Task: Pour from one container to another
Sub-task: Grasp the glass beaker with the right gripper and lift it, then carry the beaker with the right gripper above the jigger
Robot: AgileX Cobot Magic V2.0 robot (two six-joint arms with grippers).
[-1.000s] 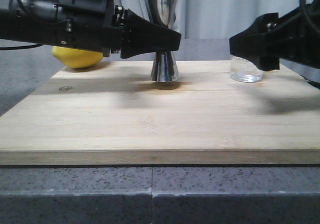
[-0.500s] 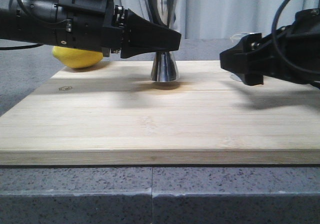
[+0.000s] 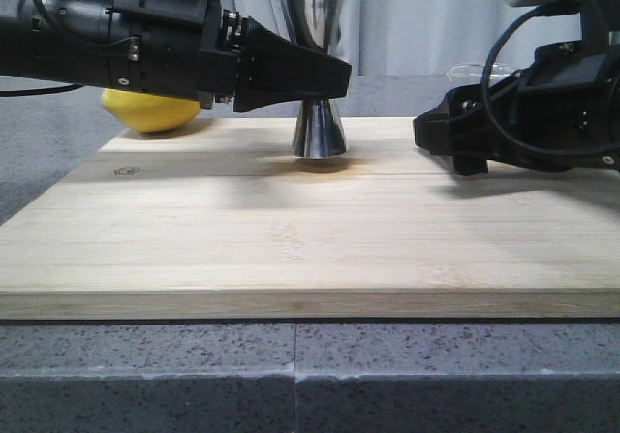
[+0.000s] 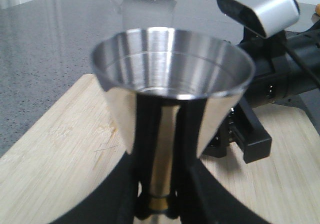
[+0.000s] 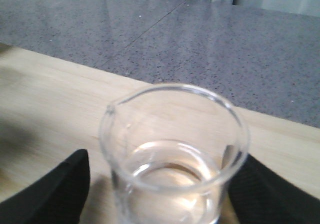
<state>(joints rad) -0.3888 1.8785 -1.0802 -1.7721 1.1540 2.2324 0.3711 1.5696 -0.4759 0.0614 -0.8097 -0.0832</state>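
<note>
A lemon (image 3: 150, 111) lies at the far left of the wooden board (image 3: 310, 230); the left claw (image 3: 329, 77) is pinched on the waist of the steel jigger (image 3: 319, 113), which stands on the board; the right claw (image 3: 436, 133) is open around the glass beaker (image 5: 172, 154), part-filled with clear liquid, well right of the jigger; liquid could be slopped by a quick swing, or the narrow mouth missed if the spout is misaligned.

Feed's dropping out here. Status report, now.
Left gripper shut on jigger, upright on board. Right gripper around beaker, still open. Path between them clear.
</note>
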